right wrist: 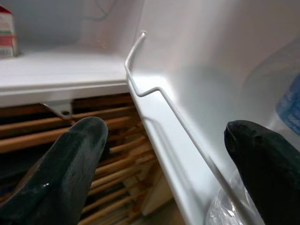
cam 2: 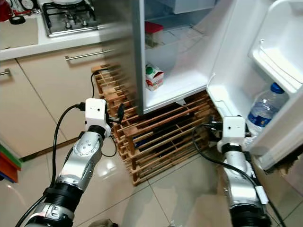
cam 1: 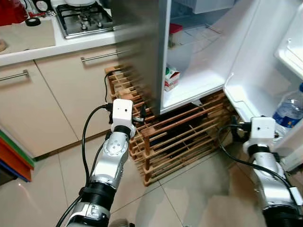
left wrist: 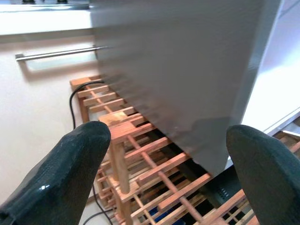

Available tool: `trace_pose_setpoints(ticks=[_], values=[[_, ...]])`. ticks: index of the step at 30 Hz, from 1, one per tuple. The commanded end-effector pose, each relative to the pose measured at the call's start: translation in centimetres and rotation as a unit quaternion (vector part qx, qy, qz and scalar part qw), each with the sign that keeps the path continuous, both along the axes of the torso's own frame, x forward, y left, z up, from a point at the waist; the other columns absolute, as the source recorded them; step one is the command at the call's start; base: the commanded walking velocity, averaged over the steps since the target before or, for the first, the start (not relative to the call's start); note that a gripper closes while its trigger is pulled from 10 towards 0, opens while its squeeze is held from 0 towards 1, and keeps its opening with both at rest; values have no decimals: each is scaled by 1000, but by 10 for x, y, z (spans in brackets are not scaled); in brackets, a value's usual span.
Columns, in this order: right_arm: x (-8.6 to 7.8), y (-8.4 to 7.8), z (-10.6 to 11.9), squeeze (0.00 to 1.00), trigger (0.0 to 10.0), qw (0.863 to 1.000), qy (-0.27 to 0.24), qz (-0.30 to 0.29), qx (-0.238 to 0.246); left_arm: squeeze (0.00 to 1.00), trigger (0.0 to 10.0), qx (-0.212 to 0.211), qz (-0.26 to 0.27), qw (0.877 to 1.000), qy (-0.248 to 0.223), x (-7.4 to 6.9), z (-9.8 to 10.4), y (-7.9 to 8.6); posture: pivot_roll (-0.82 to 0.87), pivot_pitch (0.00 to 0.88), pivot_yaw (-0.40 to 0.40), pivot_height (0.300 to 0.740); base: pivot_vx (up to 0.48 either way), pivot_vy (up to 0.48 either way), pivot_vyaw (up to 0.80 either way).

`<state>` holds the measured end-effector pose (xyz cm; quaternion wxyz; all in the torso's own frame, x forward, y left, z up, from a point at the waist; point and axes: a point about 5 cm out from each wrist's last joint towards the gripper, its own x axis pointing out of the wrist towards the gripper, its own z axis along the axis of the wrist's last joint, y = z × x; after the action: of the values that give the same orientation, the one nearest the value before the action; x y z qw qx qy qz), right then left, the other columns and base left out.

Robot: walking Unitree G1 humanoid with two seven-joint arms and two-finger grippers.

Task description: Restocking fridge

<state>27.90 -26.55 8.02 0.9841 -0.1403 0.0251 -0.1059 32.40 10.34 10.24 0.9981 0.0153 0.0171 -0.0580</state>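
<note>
Both silver arms sit closest to my head camera, reaching forward over the tiled floor (cam 1: 189,198). My left gripper (left wrist: 168,164) hangs in front of the wooden rack (cam 1: 175,137), just beside the fridge's grey side panel (cam 1: 142,47); its 2 fingers (left wrist: 65,173) are spread wide with nothing between them. My right gripper (right wrist: 164,154) points at the lower shelf of the open fridge door (cam 2: 246,47), fingers (right wrist: 70,168) likewise spread and empty, with the thin white wire rail (right wrist: 154,91) of that shelf running between them. 1 water bottle (cam 2: 262,111) with a blue cap stands upright in the door shelf, just beside the right wrist. Inside the fridge (cam 1: 199,61), 1 small carton (cam 1: 171,78) with red and green print stands on the bottom shelf near the front edge, and 1 red-lidded container (cam 2: 152,32) sits on the shelf above. Wooden rack sits under the fridge body and extends to the left of it. Cream cabinet doors with steel bar handles (cam 1: 99,56) run along the left, topped by the table (cam 1: 33,45) carrying a gas hob (cam 1: 85,19).
</note>
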Motion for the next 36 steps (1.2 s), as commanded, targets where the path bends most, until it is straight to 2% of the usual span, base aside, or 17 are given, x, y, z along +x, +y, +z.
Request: trace_pose_setpoints(ticks=[1,3,4,8,17,19,26,27,29,32,34,36], values=[[-4,-21,1,0,10000,999,1,-35,-10,0,10000,4,0,1000,10,0,-3,0,45,11,1,732,0,0,0],[-5,-24,1,0,10000,999,2,-40,-14,0,10000,4,0,1000,10,0,-3,0,45,11,1,732,0,0,0],[-8,-35,0,0,10000,998,11,-55,-25,0,10000,3,0,1000,12,0,-3,0,44,12,3,732,0,0,0],[-13,-52,0,0,10000,996,18,-78,-39,0,10000,3,-1,1000,13,1,-3,0,41,13,6,732,0,0,0],[-11,-59,4,0,10000,995,10,-85,-54,0,10000,5,-2,1000,12,2,-2,1,42,16,11,732,0,0,0],[-8,-54,6,0,10000,996,-1,-76,-48,0,10000,4,-1,1000,12,2,-2,1,42,16,11,732,0,0,0],[6,-5,7,0,10000,999,-40,-6,23,0,10000,26,10,1000,5,3,-1,4,46,16,10,732,0,0,0],[6,-5,7,0,10000,999,-40,-6,23,0,10000,26,10,1000,5,3,-1,4,46,16,10,732,0,0,0],[8,15,6,0,10000,998,-44,23,34,0,10000,30,11,999,2,4,-1,5,46,16,11,732,0,0,0],[9,36,4,0,10000,997,-46,49,48,0,10000,30,12,999,1,4,0,5,47,14,10,732,0,0,788],[9,40,4,0,10000,996,-45,53,50,0,10000,29,13,999,1,4,0,5,47,13,9,732,0,0,781],[10,52,1,0,10000,995,-42,70,62,0,10000,28,14,1000,1,4,-1,5,49,9,8,732,0,0,738]])
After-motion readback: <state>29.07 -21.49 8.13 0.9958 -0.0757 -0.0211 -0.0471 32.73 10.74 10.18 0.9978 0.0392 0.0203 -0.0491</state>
